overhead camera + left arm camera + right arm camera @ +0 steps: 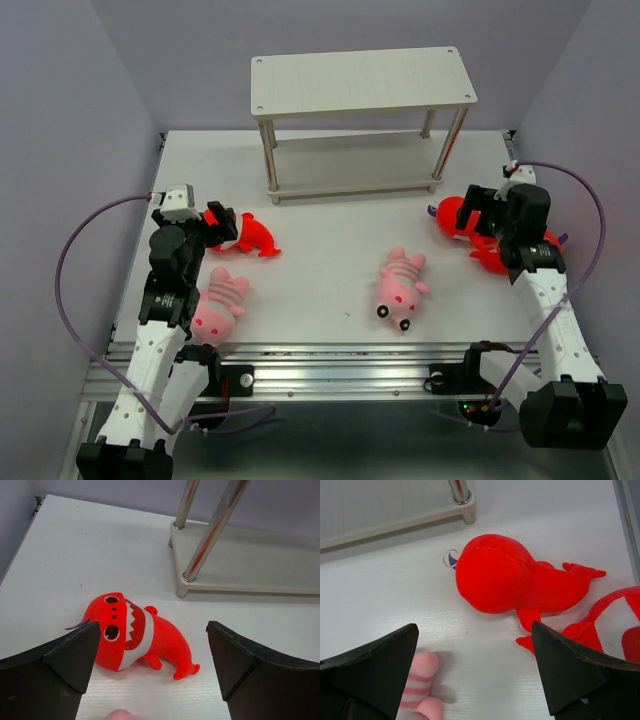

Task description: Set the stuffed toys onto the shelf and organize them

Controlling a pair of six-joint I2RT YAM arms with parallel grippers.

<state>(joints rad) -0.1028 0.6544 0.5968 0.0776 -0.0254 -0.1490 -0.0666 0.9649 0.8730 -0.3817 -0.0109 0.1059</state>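
Of the stuffed toys, one red monster point(140, 637) lies on its side directly under my left claw point(152, 647), and a pink striped toy point(218, 308) lies near that arm's wrist. A second pink toy point(401, 289) lies mid-table, and two more lie under my right claw point(475, 650): a back-up red monster point(510, 575) and a third red monster point(615, 625) beside it. All five lie on the white table point(330, 230) in front of the shelf point(360, 80); both my claws are spread wide and grip nothing.

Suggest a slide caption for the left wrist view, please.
Open left gripper over a red monster toy lying on the table near the shelf.
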